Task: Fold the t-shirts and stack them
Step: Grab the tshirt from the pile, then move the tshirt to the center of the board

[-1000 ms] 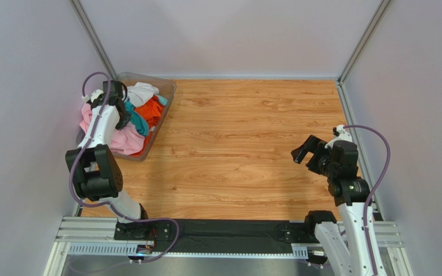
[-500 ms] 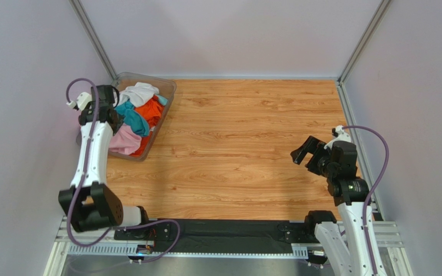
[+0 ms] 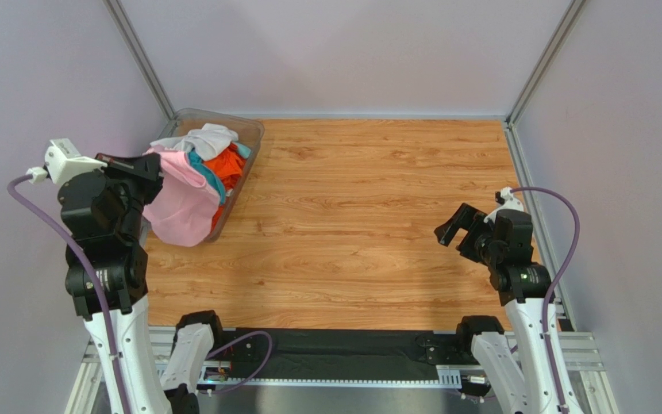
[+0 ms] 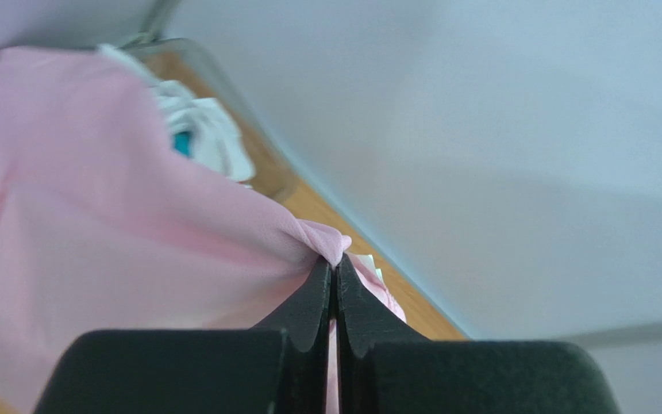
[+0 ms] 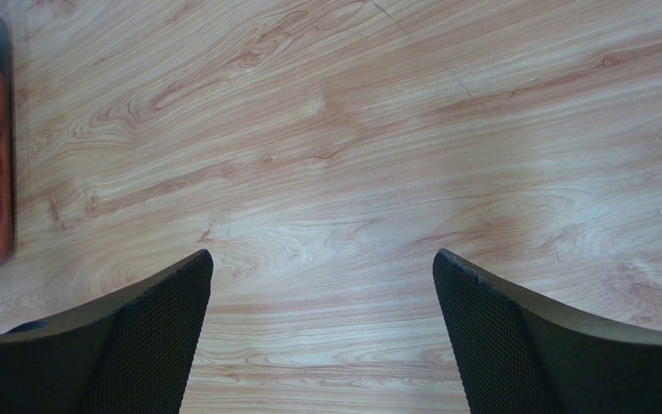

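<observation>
A wood-grain table (image 3: 378,224) sits inside pale grey walls (image 3: 343,52), with a clear plastic bin (image 3: 252,138) in its far-left corner.

The light pink t-shirt (image 3: 179,203) hangs bunched from one pinched fold. Its long axis runs from the left gripper (image 3: 149,166) at the top down toward the near end of the bin, where its rounded lower end drapes at the rim. In the left wrist view the cloth (image 4: 119,241) spreads away to the left from the pinch point. The fingers are pressed together there, with only a thin fold of pink between them.

A white t-shirt (image 3: 209,138) lies crumpled at the far end of the bin. An orange t-shirt (image 3: 229,166) lies along the right wall, and a strip of teal t-shirt (image 3: 207,177) shows between the orange and the pink. The hanging pink cloth hides the near-left part of the bin.

The left arm stands tall at the table's left edge, its wrist above the bin's left side and its gripper pointing toward the bin. The right arm is bent near the right edge. The right gripper (image 3: 453,226) faces the middle of the table with its fingers spread wide over bare wood, holding nothing.
</observation>
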